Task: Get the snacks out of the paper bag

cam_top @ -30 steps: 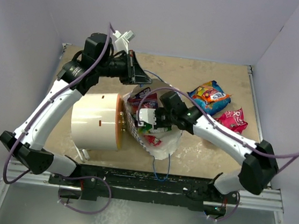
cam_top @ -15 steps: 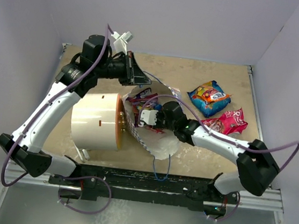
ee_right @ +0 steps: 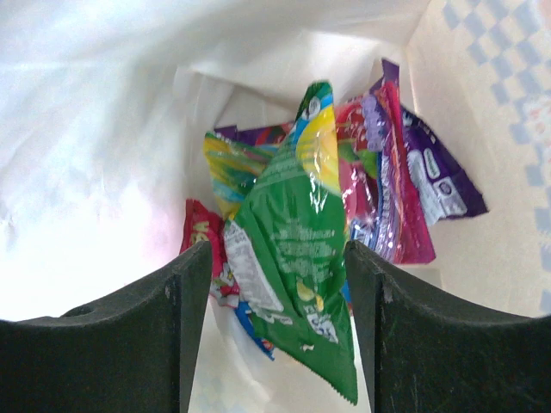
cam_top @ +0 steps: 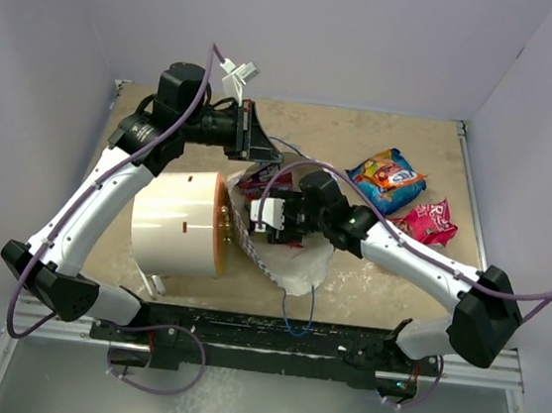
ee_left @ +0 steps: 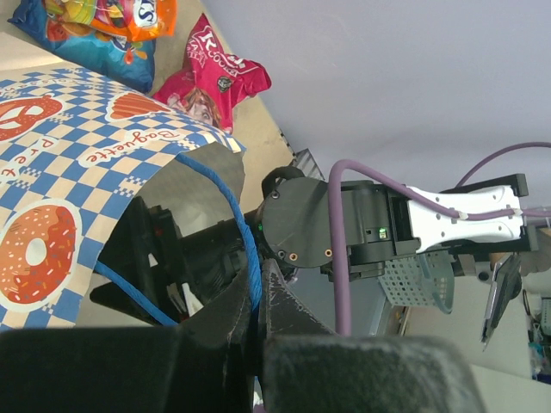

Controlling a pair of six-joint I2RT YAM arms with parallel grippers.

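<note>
While left hand (ee_left: 258, 297) pinches cord (ee_left: 247, 237), green packet (ee_right: 297, 284) lies within spread right hand (ee_right: 277, 251).

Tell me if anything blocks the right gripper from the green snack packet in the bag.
Nothing visible does. The right gripper is open inside the paper bag, the green packet directly between its fingers. The left gripper pinches the blue cord handle.

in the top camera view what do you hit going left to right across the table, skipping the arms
white cylinder → paper bag → blue-and-orange packet → pink packet
</note>
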